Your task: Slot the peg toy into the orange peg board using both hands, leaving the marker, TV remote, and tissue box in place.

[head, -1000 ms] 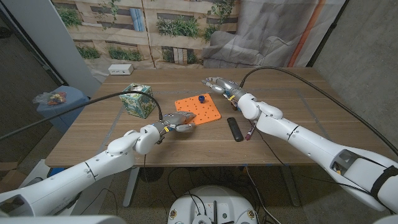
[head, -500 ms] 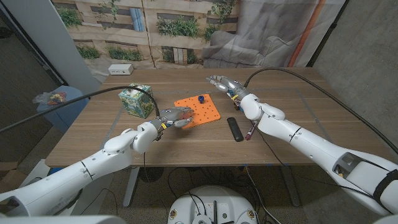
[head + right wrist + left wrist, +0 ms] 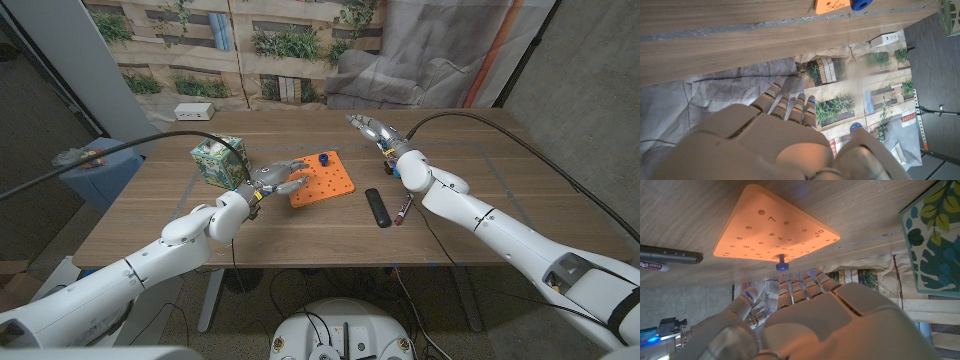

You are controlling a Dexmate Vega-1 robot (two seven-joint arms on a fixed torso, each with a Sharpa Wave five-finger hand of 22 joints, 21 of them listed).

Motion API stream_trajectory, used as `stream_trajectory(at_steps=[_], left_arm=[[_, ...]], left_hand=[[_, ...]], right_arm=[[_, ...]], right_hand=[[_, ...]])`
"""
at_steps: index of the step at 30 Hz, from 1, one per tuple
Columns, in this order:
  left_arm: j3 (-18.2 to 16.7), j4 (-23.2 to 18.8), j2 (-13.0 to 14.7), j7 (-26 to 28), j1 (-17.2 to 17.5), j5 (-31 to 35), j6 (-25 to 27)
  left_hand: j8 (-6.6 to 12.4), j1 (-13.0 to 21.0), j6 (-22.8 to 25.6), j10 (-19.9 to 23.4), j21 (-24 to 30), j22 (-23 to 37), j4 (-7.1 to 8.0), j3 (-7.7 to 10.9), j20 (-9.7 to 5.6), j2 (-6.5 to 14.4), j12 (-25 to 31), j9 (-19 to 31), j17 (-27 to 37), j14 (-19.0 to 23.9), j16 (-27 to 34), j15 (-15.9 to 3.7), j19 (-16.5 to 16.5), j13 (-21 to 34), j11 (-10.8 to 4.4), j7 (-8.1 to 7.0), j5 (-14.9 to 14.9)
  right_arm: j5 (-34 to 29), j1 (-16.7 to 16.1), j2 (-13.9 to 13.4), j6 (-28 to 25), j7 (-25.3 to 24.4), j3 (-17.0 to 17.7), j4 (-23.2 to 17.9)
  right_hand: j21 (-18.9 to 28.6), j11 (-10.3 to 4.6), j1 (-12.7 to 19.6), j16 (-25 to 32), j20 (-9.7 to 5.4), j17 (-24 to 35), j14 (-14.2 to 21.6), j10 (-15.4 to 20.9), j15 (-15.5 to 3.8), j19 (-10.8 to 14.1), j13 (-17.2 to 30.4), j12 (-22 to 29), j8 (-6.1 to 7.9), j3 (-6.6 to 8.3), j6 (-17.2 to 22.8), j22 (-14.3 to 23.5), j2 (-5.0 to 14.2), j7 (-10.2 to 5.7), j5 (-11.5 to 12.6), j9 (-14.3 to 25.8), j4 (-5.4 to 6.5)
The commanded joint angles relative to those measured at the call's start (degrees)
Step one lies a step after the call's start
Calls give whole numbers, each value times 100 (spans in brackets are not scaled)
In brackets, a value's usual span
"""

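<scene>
Matt wood-grain table; smooth orange plastic peg board; glossy white arm shells

Soft even indoor light, sharp head view, wrist foregrounds blurred

Flat orange plastic peg board speckled with dark holes; small blue peg toy; leaf-patterned green cardboard tissue box; slim black remote; marker perhaps dark red.

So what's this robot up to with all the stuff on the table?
It is working with an orange peg board in the middle of the table. A blue peg already stands upright in the board. The left robot hand hovers open at the board's left edge, and the right robot hand is open beyond the board. The tissue box, remote and marker lie untouched.
</scene>
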Motion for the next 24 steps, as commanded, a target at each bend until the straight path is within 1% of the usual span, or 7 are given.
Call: stream_trajectory(at_steps=[1,6,9,13,17,20,24], left_arm=[[-245,92,-154,467,131,-487,-95],[-403,232,-334,753,194,-879,-199],[-399,291,-412,723,98,-958,-25],[-401,623,-570,858,-67,-1176,-202],[-399,1031,-787,1028,-214,-1486,-542],[-371,1362,-898,1093,-329,-1693,-881],[-364,1793,-1087,1247,-450,-1956,-1295]], left_hand=[[-3,-2,77,37,24,16,-25,33,-828,476,20,7,-6,34,-18,-316,69,-2,-1,-8,5],[-7,5,87,51,31,15,-37,39,-817,478,21,7,-6,45,-19,-324,101,-2,-8,-8,5],[-7,10,100,67,31,15,-46,43,-811,478,24,7,-7,73,-11,-319,111,-2,-3,-15,5],[-9,15,109,73,27,15,-52,49,-808,483,23,7,-8,80,-13,-305,112,-2,10,0,6],[-25,22,91,36,21,15,-62,57,-802,487,5,6,-9,71,-22,-305,110,-2,18,14,6],[-35,49,83,8,16,14,-101,65,-787,500,-7,5,-15,58,-32,-279,110,-3,46,28,6],[-39,73,84,1,13,13,-134,70,-777,513,-10,4,-17,56,-34,-272,112,-3,52,36,5]], right_arm=[[583,-162,-20,-183,-232,342,-94],[937,-243,17,-146,-334,519,-48],[1077,-279,44,-122,-433,578,-11],[1369,-327,117,-19,-516,700,70],[1612,-344,156,103,-551,781,145],[1669,-302,132,-135,-552,767,63],[1923,-264,72,-78,-369,821,98]], right_hand=[[-26,73,6,28,-41,-6,43,26,-123,-9,10,28,22,39,30,20,231,22,24,21,-12],[-42,97,5,21,-47,-4,36,34,-120,-8,9,30,30,48,57,19,229,43,21,20,-15],[-53,110,4,15,-54,-3,27,27,-110,-15,9,27,27,50,56,19,222,49,19,19,-17],[-97,142,10,-14,-39,-3,-33,9,-77,-81,9,20,26,59,63,19,206,58,15,18,-30],[-121,157,21,-33,-34,-6,-67,-6,-66,-118,9,14,20,65,56,19,189,75,11,17,-46],[-131,167,31,-39,-21,-8,-76,-25,-66,-133,9,8,6,69,23,19,175,86,9,16,-60],[-141,177,37,-43,-23,-8,-79,-55,-74,-140,8,-2,-19,81,-40,19,172,99,7,13,-70]])
